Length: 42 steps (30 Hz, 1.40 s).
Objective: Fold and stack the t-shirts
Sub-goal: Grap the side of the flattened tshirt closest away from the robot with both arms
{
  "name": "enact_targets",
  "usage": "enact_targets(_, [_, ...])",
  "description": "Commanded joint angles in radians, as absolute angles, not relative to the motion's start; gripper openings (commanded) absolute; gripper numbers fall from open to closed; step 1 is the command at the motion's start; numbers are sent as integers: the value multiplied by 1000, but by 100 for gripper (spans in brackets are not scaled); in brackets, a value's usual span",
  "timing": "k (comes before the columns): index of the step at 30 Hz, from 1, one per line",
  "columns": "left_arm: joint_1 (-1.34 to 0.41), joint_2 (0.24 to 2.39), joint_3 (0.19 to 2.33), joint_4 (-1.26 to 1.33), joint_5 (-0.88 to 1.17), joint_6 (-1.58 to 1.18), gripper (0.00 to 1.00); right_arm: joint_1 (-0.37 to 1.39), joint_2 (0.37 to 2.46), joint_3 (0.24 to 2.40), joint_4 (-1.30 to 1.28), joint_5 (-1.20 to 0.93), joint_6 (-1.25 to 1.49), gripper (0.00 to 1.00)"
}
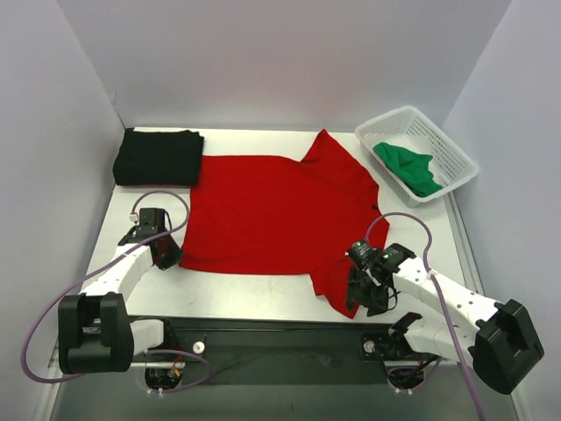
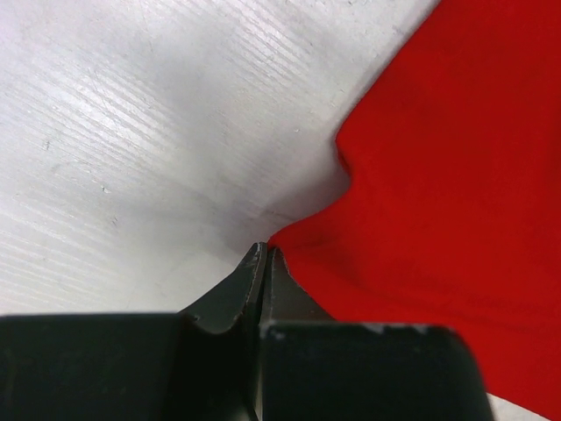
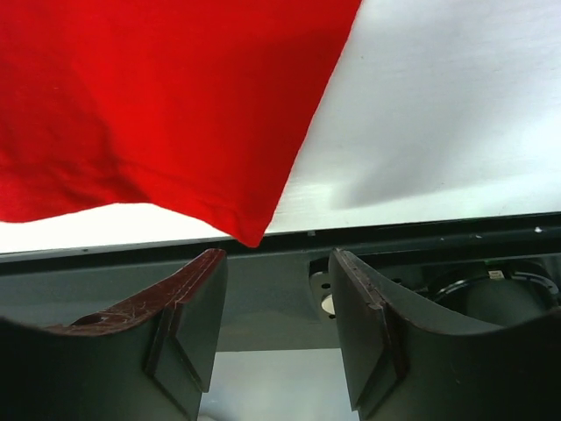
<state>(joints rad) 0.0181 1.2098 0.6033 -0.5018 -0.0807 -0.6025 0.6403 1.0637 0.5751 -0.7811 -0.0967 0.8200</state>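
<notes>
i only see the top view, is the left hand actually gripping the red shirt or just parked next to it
Observer: Gripping. In the left wrist view the left hand is shut on the red shirt at its edge, and the cloth puckers in toward the tips.
Operator: ok and the right hand, has it got that near corner
Observer: No. In the right wrist view the right hand is open, and the shirt's corner sits just beyond the gap, clear of both fingers.
Operator: is the corner at least lined up with the gap
Observer: Roughly. The corner's tip points at the gap, a little toward the finger on the left of that view.
</notes>
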Motion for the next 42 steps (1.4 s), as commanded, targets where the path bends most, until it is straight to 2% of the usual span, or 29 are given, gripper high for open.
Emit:
enact_targets(1, [26,1218,643,-456,-63,-583,0,637,1088,552,-781,-115,838,50])
enact_targets(10, [26,1232,643,-451,-55,-580,0,638,1190,528,-672,-166,802,43])
enact_targets(15, [26,1236,647,-456,-57,-578,0,637,1236,517,-650,-163,804,35])
enact_targets(16, [26,1236,647,-456,-57,-578,0,637,1241,515,-650,-161,805,33])
enact_targets(20, [25,1230,652,-468,-58,-578,0,634,1253,511,-685,-149,822,5])
enact_targets(21, [26,1229,655,-474,-60,-578,0,634,1255,517,-704,-143,827,1])
enact_targets(29, [29,1181,712,-569,-104,-580,0,637,1233,569,-905,-52,885,0])
enact_targets(38, [28,1082,742,-688,-98,-586,0,638,1186,653,-1020,-12,893,0])
enact_targets(42, [29,1011,756,-762,-81,-606,0,635,1157,767,-1081,-11,891,0])
